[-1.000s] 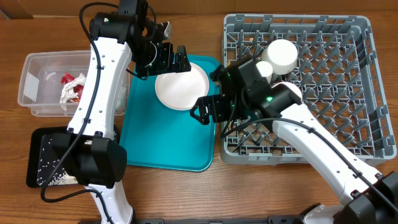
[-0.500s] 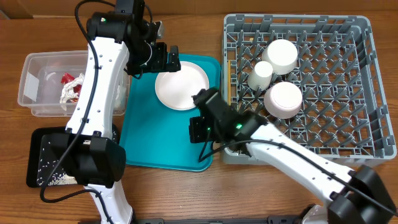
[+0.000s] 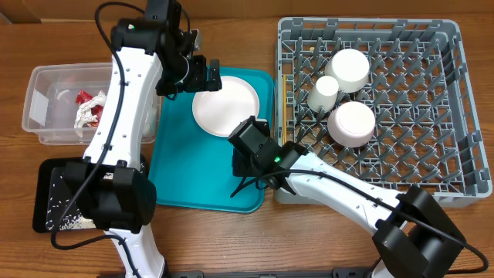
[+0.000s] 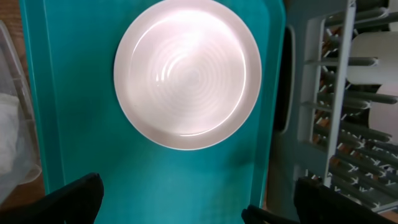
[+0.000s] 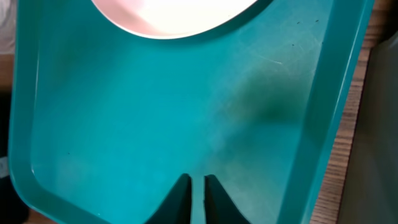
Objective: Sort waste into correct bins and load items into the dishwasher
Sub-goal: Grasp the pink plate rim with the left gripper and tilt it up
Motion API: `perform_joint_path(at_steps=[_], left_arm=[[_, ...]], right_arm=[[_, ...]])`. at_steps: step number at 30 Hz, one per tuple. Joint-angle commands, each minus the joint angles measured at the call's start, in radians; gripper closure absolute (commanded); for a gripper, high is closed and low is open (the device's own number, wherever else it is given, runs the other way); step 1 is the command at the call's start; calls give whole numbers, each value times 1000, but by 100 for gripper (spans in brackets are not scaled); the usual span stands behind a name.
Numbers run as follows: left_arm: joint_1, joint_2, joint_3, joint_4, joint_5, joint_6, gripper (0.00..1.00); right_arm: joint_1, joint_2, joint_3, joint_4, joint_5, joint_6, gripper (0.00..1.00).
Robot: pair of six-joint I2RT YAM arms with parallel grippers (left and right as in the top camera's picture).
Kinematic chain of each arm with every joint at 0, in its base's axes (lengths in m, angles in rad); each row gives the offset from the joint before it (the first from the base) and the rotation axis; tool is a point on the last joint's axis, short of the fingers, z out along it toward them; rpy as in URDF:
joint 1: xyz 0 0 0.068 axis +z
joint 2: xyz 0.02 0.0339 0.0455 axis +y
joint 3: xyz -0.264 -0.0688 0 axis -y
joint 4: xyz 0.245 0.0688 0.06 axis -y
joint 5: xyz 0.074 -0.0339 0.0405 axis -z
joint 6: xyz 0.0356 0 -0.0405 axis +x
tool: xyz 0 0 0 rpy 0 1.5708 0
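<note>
Right gripper (image 5: pixel 197 179): closed, nothing between the fingers, low over the teal tray (image 3: pixel 177 181), near 5 o'clock of the plate (image 3: pixel 225 107). Left gripper (image 4: pixel 196 186): wide open, empty, above the plate's 10 o'clock edge. Plate lies flat at the tray's 12 o'clock end. Bowls (image 3: pixel 351 123) and cup (image 3: pixel 324 91) already sit in the rack (image 3: pixel 363 25) at the tray's 3 o'clock. Step looks like plate loading, the last dish. Next: a closed gripper can't pinch, so open it, catch the rim, then stand the plate between pegs.
</note>
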Motion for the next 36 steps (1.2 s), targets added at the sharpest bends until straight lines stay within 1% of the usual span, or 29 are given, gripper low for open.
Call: perform_joint_path(at_steps=[1, 7, 8, 13, 14, 15, 17, 19, 21, 24, 27, 28, 31, 33, 36], left_arm=[[5, -26, -68, 29, -18, -6, 0], [5, -26, -181, 127, -66, -24, 0], [5, -26, -202, 145, -69, -32, 0], [5, -26, -231, 174, -80, -32, 0], [5, -26, -231, 175, -88, -32, 0], [5, -26, -231, 177, -91, -32, 0], [5, -26, -231, 179, -91, -32, 0], [5, -26, -231, 179, -91, -32, 0], [5, -26, -231, 179, -91, -32, 0], [5, -26, -238, 183, -100, -34, 0], [4, -26, -261, 200, -129, -71, 0], [3, -26, -272, 209, -130, -81, 0], [3, -26, -309, 235, -135, -82, 0], [3, -26, -336, 256, -140, -82, 0], [3, -26, -380, 299, -140, -82, 0]], right_arm=[[-2, -2, -2, 9, 3, 3, 86], [-2, -1, -3, -8, 3, 4, 86], [-2, -1, -3, -26, -1, 11, 89], [-2, -1, -5, -62, -16, 82, 90], [-2, -1, -5, -62, -16, 92, 89], [-2, -1, -5, -61, -16, 94, 84], [-2, -1, -5, -59, -19, 94, 81], [-2, -1, -5, -59, -19, 94, 82], [-2, -1, -5, -55, -18, 94, 96], [-2, -1, -5, -23, -18, 94, 96], [-2, 3, -5, 18, -15, 94, 96], [-2, 6, -5, 27, -15, 94, 95], [-2, 14, -5, 26, -15, 93, 88], [-2, 23, -5, 24, -15, 93, 85], [-2, 30, -5, 24, -15, 93, 85]])
